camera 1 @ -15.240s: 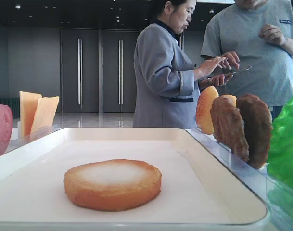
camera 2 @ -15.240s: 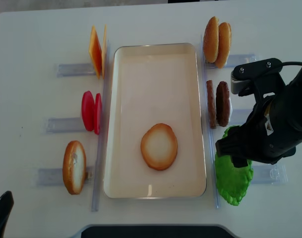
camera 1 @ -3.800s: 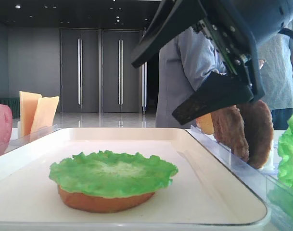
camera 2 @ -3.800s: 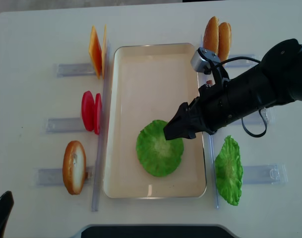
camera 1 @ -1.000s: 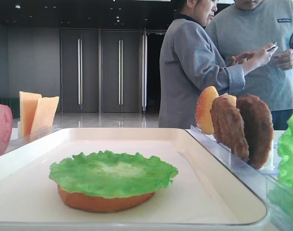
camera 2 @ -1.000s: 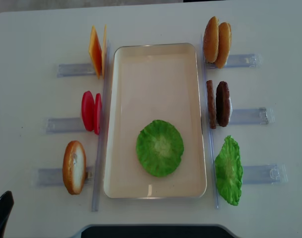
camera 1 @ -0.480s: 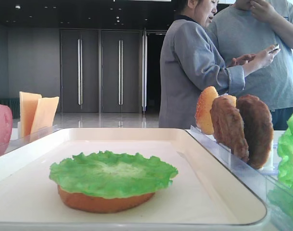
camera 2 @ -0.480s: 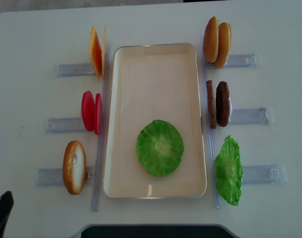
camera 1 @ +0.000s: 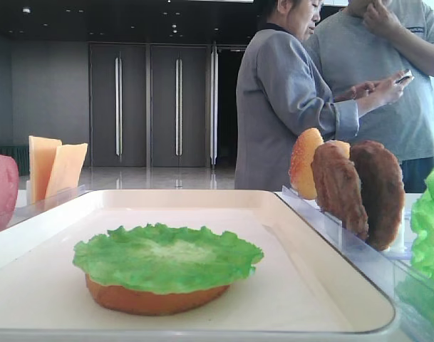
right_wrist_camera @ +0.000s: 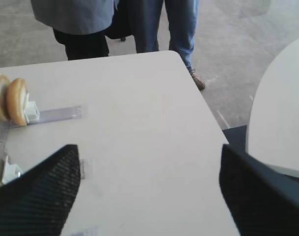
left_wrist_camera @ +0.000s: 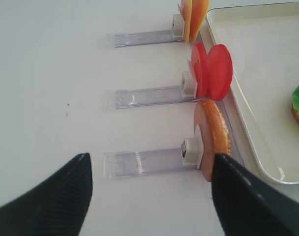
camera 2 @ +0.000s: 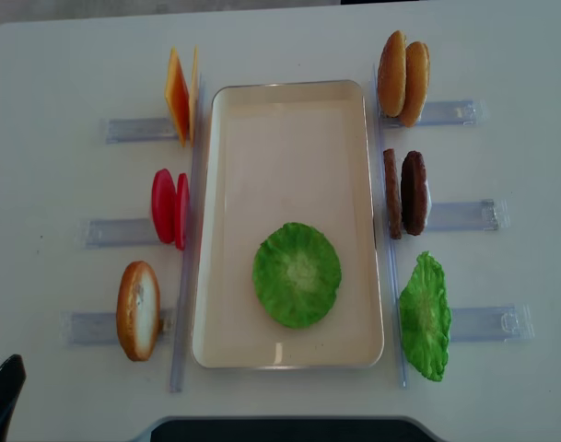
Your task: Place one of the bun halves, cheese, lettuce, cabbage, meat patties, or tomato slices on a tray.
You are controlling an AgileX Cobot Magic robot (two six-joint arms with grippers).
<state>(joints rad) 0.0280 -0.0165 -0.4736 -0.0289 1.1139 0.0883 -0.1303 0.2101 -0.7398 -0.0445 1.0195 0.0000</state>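
A lettuce (camera 2: 297,274) leaf lies on a flat bun half (camera 1: 156,298) in the cream tray (camera 2: 289,110). A second lettuce leaf (camera 2: 425,318), the meat patties (camera 2: 404,193) and two bun halves (camera 2: 403,66) stand right of the tray. Cheese (camera 2: 179,97), tomato slices (camera 2: 170,208) and another bun half (camera 2: 138,309) stand to its left. No cabbage is in view. My left gripper (left_wrist_camera: 150,160) is open and holds nothing, well above the table left of that bun half (left_wrist_camera: 213,137). My right gripper (right_wrist_camera: 147,150) is open and holds nothing, over bare table right of the bun halves (right_wrist_camera: 9,101).
Clear plastic holders (camera 2: 464,214) stick out on both sides of the tray. Two people (camera 1: 295,100) stand behind the table's far edge. The table corner (right_wrist_camera: 176,56) and a second white table (right_wrist_camera: 282,113) show in the right wrist view.
Since the earliest frames a lettuce leaf has come to lie on the bun in the tray, and my right arm has left the overhead view. Nothing on the table moved in the last second.
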